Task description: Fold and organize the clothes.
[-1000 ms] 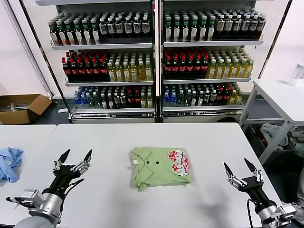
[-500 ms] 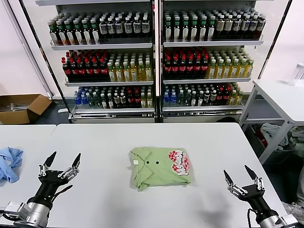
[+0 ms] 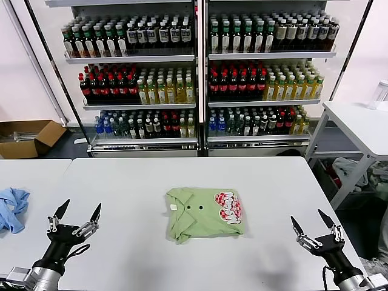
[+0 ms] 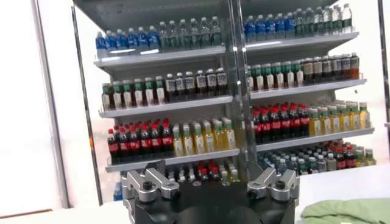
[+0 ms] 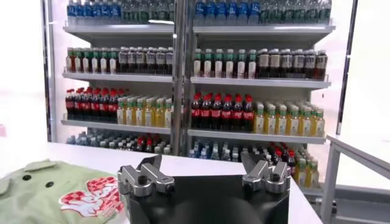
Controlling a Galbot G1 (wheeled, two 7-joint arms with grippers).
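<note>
The light green polo shirt [image 3: 204,213] lies folded in a neat rectangle on the middle of the white table [image 3: 139,182], collar and dark buttons to its left, red-and-white graphic up. It also shows in the right wrist view [image 5: 58,193], and its edge in the left wrist view [image 4: 347,210]. My left gripper [image 3: 75,212] is open and empty, high above the near left of the table, well clear of the shirt. My right gripper [image 3: 313,222] is open and empty, at the near right, also apart from the shirt.
A light blue cloth [image 3: 12,208] lies at the far left of the table. Shelves of bottles [image 3: 194,79] stand behind the table. A cardboard box [image 3: 27,137] sits on the floor at the left. A second white table [image 3: 361,124] stands at the right.
Both arms have drawn back toward the near edge and outward from the shirt, the left one farther. Both grippers stay open. The shirt has not moved.
</note>
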